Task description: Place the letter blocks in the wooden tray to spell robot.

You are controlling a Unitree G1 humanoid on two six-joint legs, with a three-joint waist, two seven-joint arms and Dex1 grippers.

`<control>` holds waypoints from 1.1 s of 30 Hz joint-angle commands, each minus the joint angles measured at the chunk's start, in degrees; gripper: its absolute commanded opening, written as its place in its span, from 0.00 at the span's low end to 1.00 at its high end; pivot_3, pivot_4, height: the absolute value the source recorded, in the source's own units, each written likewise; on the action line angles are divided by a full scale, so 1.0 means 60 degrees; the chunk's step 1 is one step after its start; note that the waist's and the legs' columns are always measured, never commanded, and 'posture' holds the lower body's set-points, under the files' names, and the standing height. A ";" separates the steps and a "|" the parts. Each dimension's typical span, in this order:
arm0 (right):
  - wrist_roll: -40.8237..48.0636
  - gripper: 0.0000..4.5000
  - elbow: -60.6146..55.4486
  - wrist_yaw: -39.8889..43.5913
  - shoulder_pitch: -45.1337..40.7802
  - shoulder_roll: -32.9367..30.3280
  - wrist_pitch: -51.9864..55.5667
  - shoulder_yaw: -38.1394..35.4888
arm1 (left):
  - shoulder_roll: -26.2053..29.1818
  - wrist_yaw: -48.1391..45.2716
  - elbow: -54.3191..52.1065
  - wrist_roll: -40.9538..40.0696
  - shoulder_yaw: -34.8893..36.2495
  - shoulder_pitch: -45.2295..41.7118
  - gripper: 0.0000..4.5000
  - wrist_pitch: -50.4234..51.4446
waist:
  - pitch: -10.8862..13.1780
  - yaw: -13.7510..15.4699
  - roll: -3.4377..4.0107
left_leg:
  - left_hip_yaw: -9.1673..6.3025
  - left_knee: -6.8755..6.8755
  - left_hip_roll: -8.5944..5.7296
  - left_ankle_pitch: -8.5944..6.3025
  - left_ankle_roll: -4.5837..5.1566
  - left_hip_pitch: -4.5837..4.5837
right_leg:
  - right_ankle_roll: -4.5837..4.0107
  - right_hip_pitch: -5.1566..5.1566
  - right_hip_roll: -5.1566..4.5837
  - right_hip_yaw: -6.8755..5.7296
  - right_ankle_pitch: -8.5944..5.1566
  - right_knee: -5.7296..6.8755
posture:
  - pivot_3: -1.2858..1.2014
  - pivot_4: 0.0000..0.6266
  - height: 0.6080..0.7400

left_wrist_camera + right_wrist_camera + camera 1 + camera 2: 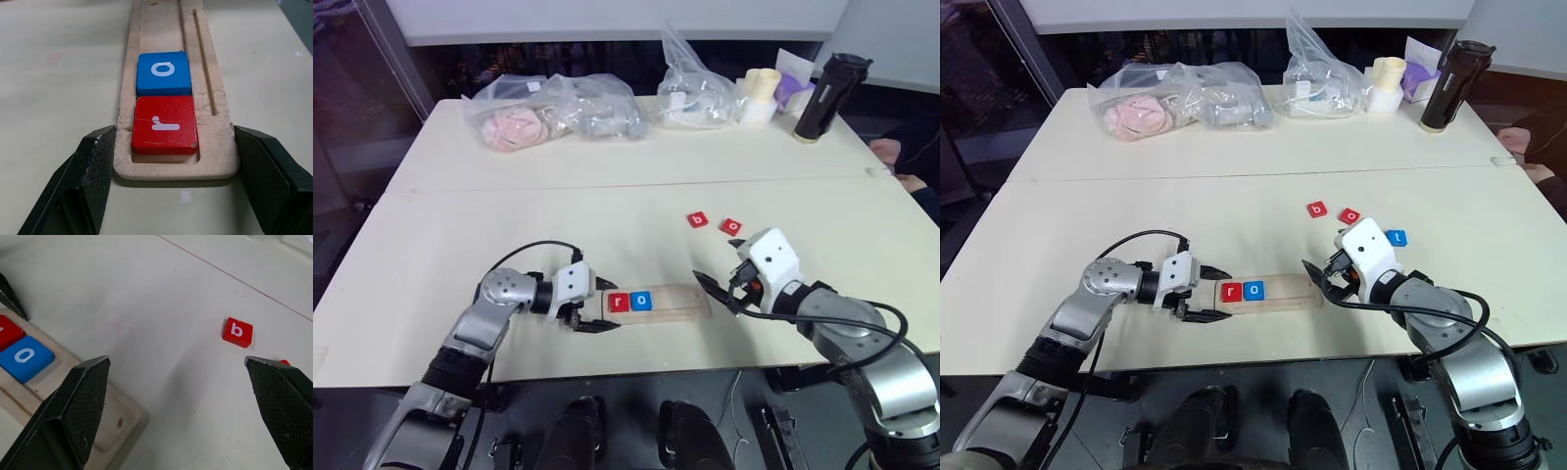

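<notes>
A lab: bare worktable [460, 225] with bagged parts [553, 108] by windows.

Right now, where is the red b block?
In the right eye view, the red b block lies loose on the table, right of centre and beyond the tray, with the red o block just to its right.

The right gripper's white housing [773, 257] hides the blue t block from the left eye, a second red block [285, 362] peeks from behind a black finger [286, 411], the wooden tray [161, 29] runs off the frame, and the plastic bags' [553, 110] contents can't be made out.
</notes>
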 commanded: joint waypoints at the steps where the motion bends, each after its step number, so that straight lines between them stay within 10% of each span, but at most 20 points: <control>1: 0.0083 1.00 -0.0422 0.0025 -0.0078 -0.0114 -0.0053 -0.0188 | 0.0082 -0.0082 -0.0245 0.0072 -0.0417 0.0260 0.69 0.0041 | 0.0000 -0.0004 0.0000 | 0.0000 -0.0002 0.0000 0.0000 0.0000 0.0000 | 0.0000 -0.0001 0.0000 0.0000 0.0000 0.0000 | 0.52 0.24 0.98; 10: 0.0066 1.00 -0.0414 -0.0026 -0.0085 -0.0019 -0.0087 -0.0092 | 0.0171 0.0089 -0.0151 0.0144 -0.0420 0.0409 0.69 -0.0025 | 0.0000 -0.0011 0.0000 | 0.0000 -0.0005 0.0000 -0.0001 -0.0001 0.0000 | 0.0001 -0.0004 0.0001 0.0000 -0.0001 -0.0001 | 0.52 0.24 0.98; 13: 0.0076 1.00 -0.0446 -0.0020 -0.0015 -0.0021 -0.0105 -0.0119 | 0.0179 0.0178 -0.0138 0.0153 -0.0415 0.0468 0.99 -0.0038 | 0.0000 -0.0010 0.0000 | 0.0000 -0.0006 0.0000 -0.0002 -0.0003 0.0000 | 0.0001 -0.0003 0.0000 0.0001 -0.0001 -0.0002 | 0.52 0.24 0.98; 33: 0.0243 1.00 0.0463 0.0418 -0.1201 -0.0072 -0.0036 0.0072 | 0.2772 -0.0219 -0.1247 -0.1534 0.1323 0.1886 0.99 0.0430 | 0.0003 -0.0279 0.0008 | -0.0001 -0.0046 0.0035 -0.0015 -0.0025 0.0006 | -0.0016 -0.0041 0.0019 -0.0006 -0.0002 -0.0001 | 0.52 0.24 0.98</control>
